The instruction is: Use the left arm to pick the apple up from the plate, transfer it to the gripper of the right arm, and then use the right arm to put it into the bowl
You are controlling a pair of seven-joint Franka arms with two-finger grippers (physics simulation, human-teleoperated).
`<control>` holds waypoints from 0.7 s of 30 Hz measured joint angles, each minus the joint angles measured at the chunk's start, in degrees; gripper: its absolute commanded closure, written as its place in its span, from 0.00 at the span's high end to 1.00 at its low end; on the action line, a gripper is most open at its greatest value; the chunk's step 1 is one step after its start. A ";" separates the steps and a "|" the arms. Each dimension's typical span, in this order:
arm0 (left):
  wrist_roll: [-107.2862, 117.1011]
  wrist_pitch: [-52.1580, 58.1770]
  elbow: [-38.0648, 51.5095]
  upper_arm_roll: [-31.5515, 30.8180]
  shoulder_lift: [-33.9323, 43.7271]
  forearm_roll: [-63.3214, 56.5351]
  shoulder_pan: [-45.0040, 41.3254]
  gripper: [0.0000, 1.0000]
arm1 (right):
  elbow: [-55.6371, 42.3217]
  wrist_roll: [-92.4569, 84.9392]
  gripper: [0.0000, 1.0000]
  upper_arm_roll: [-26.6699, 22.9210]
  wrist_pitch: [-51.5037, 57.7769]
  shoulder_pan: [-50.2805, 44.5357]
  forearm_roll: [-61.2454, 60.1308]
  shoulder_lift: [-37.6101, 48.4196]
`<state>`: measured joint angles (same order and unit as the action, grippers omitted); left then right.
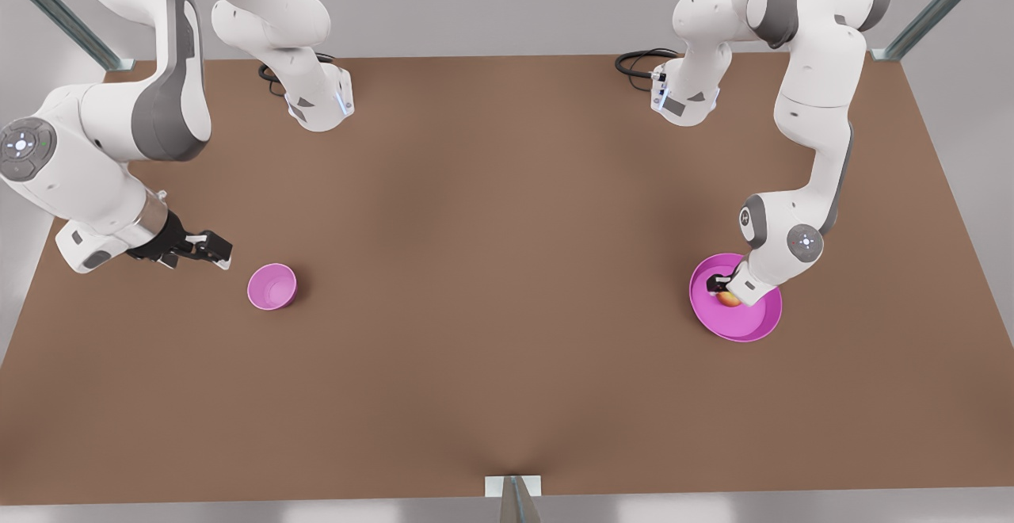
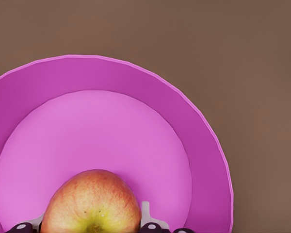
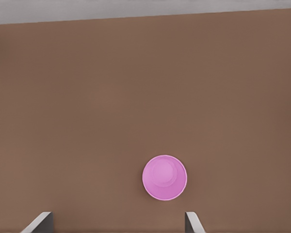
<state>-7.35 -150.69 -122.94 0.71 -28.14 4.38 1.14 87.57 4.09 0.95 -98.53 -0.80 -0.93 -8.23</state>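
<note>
A broad, flat brown tabletop (image 1: 491,269) with a matte surface carries everything. At about 8 o'clock from its centre stands a small deep round magenta-pink bowl (image 1: 272,286), directly on the brown surface. At about 4 o'clock, well apart from the bowl, rests a wide shallow round magenta-pink plate (image 1: 752,325) with a low raised rim. At about 11 and 1 o'clock, two white arm bases (image 1: 321,103) are mounted near the far edge, each with a coiled black cable (image 1: 638,62) beside it.
</note>
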 measured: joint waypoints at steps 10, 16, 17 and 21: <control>-0.04 0.16 0.75 -0.11 3.47 -0.23 -0.04 0.74 | -0.09 0.07 1.00 0.02 0.13 -0.20 -0.07 -0.43; -0.21 5.47 3.03 -10.90 13.81 6.37 -1.80 0.74 | -0.09 0.12 1.00 -0.05 0.14 -0.57 -0.06 -0.57; -0.23 7.46 5.52 -13.60 13.67 9.38 -2.07 0.74 | -0.09 0.12 1.00 -0.06 0.14 -0.54 -0.07 -0.60; -0.61 13.58 15.01 -18.12 8.40 22.09 -5.26 0.74 | 0.02 0.43 1.00 -0.01 0.10 -1.35 -1.33 -0.98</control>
<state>-7.97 -137.11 -107.92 -17.42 -19.75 26.47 -4.12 87.58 4.52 0.94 -98.44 -2.15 -2.26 -9.21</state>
